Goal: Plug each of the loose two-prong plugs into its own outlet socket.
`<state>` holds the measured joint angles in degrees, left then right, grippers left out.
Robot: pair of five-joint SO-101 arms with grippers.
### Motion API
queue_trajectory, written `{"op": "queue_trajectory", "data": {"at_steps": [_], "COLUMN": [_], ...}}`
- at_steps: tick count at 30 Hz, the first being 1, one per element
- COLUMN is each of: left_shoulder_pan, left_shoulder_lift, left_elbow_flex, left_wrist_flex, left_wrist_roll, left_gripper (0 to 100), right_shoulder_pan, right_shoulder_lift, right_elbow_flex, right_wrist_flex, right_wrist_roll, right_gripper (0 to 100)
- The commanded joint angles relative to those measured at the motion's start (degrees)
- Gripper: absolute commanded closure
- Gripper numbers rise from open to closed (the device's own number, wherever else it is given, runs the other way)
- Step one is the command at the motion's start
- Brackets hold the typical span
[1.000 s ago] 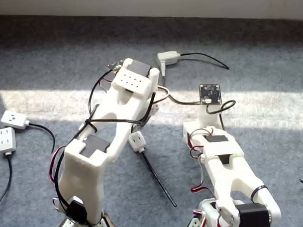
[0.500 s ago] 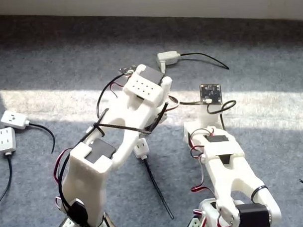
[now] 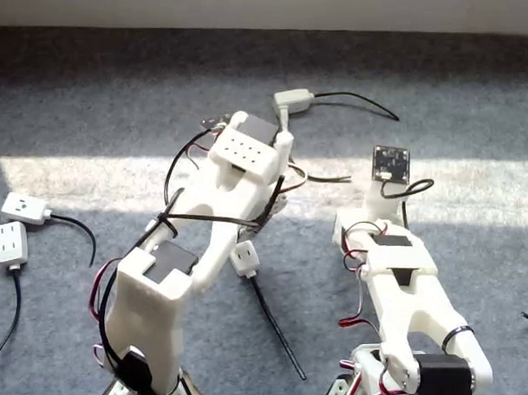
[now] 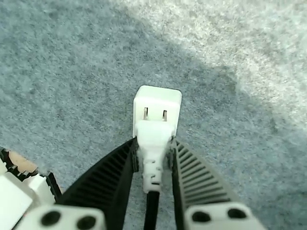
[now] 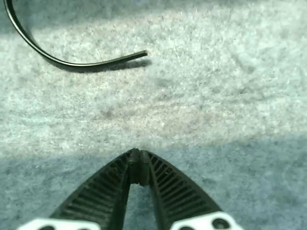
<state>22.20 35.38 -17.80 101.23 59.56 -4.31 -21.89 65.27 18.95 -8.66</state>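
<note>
High view: a white socket [image 3: 243,257] sits at the centre of the frame, just below the left arm [image 3: 204,226]. Its black cord [image 3: 273,318] trails over the grey carpet [image 3: 468,86] toward the lower centre. A plug [image 3: 293,99] sits in its socket at upper centre. An upper socket [image 3: 23,208] and a lower socket [image 3: 11,244] lie at the left edge, well apart from both. The right arm [image 3: 406,288] fills the lower right.

Left wrist view: the left claw [image 4: 153,153] is clamped on the plug's neck, one ribbed finger on each side. The two prongs face the camera at mid-frame, above carpet.

Right wrist view: the right claw [image 5: 139,167] is closed with its tips touching and holds nothing, at lower centre. A loose cord [image 5: 72,64] curves across the upper left.
</note>
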Motion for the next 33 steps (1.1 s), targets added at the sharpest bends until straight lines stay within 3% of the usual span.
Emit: {"op": "queue_trajectory", "data": {"at_steps": [1,15,24,27,33], "left_shoulder_pan": [-5.8,-6.6,-3.6,-3.6,-3.6], "left_shoulder_lift": [3.6,14.9,15.3,15.3,14.9], "left_elbow_flex": [0.4,0.2,0.0,-1.2,-1.4], "left_wrist_flex": [0.4,0.5,0.5,0.5,0.7], "left_wrist_roll": [-0.6,-0.6,-2.9,-7.8,-8.3], "left_gripper": [99,99,98,89,68], "right_shoulder_pan": [0.5,0.5,0.5,0.5,0.5], "right_shoulder_lift": [-1.1,-1.1,-1.1,-1.1,-1.1], "right_elbow_flex": [-2.3,-2.3,-2.2,-2.2,-2.3], "right_wrist_flex": [-1.0,-1.0,-1.0,-1.0,-1.0], "right_wrist_roll": [-0.7,-0.7,-0.8,-0.8,-0.8], "right_gripper": [99.1,99.1,99.1,99.1,99.1]}}
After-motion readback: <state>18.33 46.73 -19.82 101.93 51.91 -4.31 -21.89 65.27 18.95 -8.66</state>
